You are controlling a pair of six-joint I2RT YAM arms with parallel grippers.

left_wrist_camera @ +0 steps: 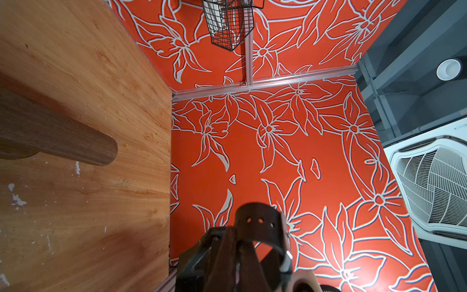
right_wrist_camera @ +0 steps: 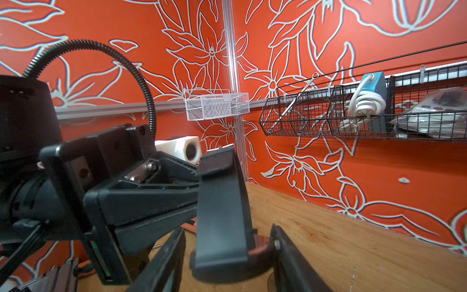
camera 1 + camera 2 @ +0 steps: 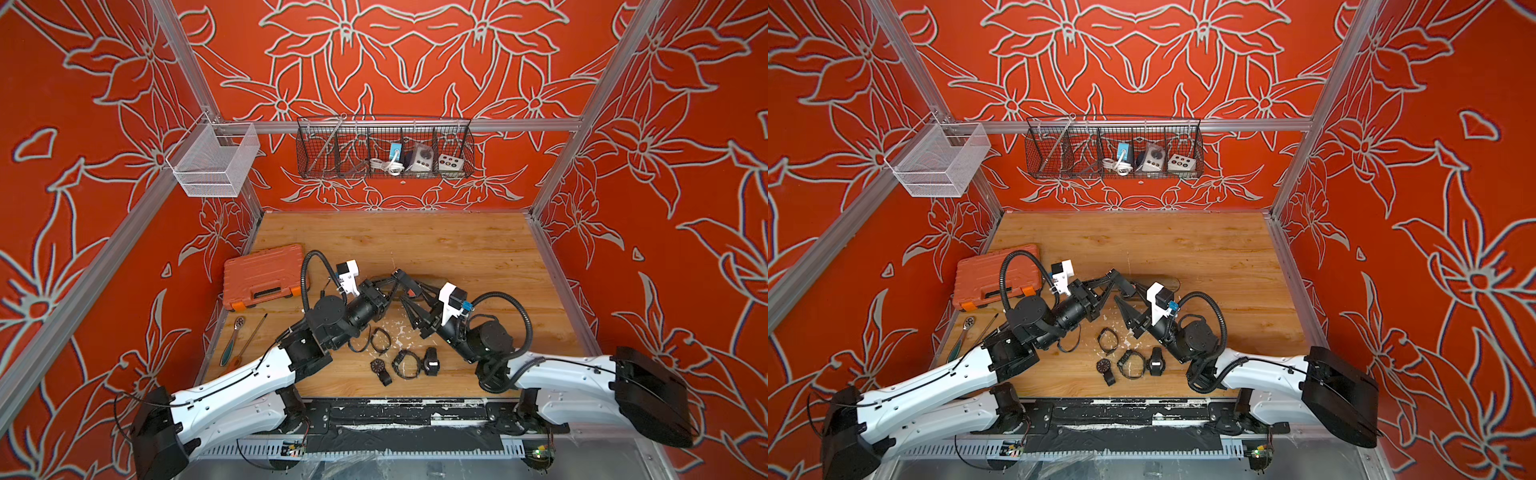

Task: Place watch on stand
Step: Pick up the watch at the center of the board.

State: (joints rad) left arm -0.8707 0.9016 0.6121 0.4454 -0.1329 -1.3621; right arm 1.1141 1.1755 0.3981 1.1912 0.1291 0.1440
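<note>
My left end effector clamps the black watch near the stand, not yet on it. Right end effector: jaws apart; I cannot tell whether they grip anything.

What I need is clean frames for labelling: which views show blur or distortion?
Top views: sharp, evenly lit. Left wrist: watch close and soft, table edge bowed. Right wrist: left arm close and blurred, black basket sharper.

- Stand: dark, matt, grained wood.
- Table: pale smooth wood, white scuffs.
- Tool case: orange ribbed plastic.
- Basket: black metal wire.
- Watch strap: matt black.
</note>
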